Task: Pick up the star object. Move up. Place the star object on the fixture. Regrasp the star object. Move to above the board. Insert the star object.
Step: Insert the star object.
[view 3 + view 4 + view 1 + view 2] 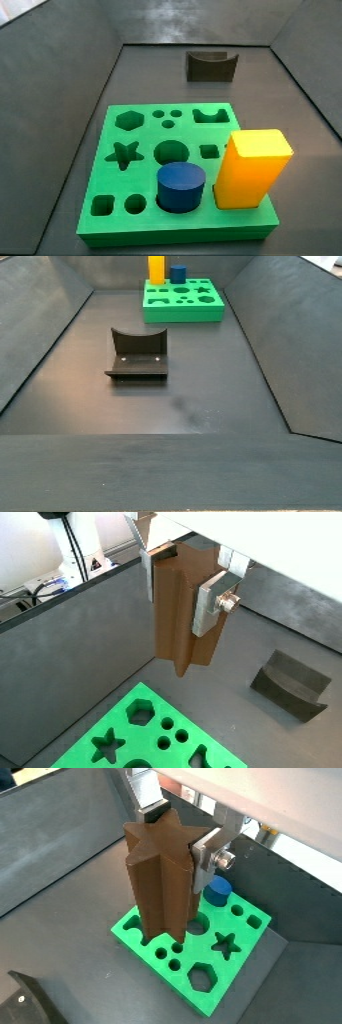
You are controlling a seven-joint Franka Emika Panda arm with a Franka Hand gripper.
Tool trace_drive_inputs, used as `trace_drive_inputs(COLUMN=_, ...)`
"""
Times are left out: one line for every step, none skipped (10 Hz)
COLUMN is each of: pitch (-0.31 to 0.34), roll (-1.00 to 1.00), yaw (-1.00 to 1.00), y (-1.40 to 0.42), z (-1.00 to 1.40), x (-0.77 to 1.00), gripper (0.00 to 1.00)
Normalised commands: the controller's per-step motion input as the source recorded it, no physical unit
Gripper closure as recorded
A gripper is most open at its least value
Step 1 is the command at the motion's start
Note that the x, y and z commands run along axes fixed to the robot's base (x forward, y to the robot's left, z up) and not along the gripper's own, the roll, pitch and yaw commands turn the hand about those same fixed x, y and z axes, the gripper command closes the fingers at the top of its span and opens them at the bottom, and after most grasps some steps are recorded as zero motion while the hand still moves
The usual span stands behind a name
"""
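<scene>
The gripper [187, 853] is shut on the star object [163, 873]. Its silver fingers [207, 858] press the sides of the brown piece, which stands straight up and down with its long way pointing at the floor. In both wrist views the gripper is high in the air, and neither side view shows it.

The board [194, 948] lies under the piece. The star hole [226, 945] sits at about 4 o'clock from the bottom end of the piece in a wrist view, so I think the piece is not over its hole yet. It must slide that way, then go down.

A blue cylinder [181, 188] and a yellow block [251, 168] already stand in the board. The fixture [136, 354] is empty, well apart from the board.
</scene>
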Motion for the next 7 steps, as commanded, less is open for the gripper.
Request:
trace_drive_inputs(pitch=-0.149, roll=-0.02, yaw=-0.51, y=-0.13, z=-0.07, x=-0.24, gripper=1.00)
trace_drive_inputs(pitch=-0.120, roll=-0.05, yaw=-0.71, y=-0.15, z=-0.05, x=-0.23, gripper=1.00)
trace_drive_inputs(pitch=-0.109, roll=-0.05, yaw=-0.73, y=-0.15, z=-0.04, x=-0.19, gripper=1.00)
trace_drive_inputs(pitch=-0.133, roll=-0.08, yaw=-0.71, y=-0.16, z=-0.06, x=-0.18, gripper=1.00)
trace_drive_inputs(pitch=-0.150, roll=-0.09, yaw=-0.61, y=-0.15, z=-0.15, x=-0.07, gripper=1.00)
trace_drive_inputs(pitch=-0.134, roll=-0.13, yaw=-0.63, y=-0.21, z=-0.21, x=-0.09, gripper=1.00)
trace_drive_inputs(pitch=-0.141, roll=-0.19, yaw=-0.64, y=-0.18, z=-0.26, x=-0.08, gripper=1.00)
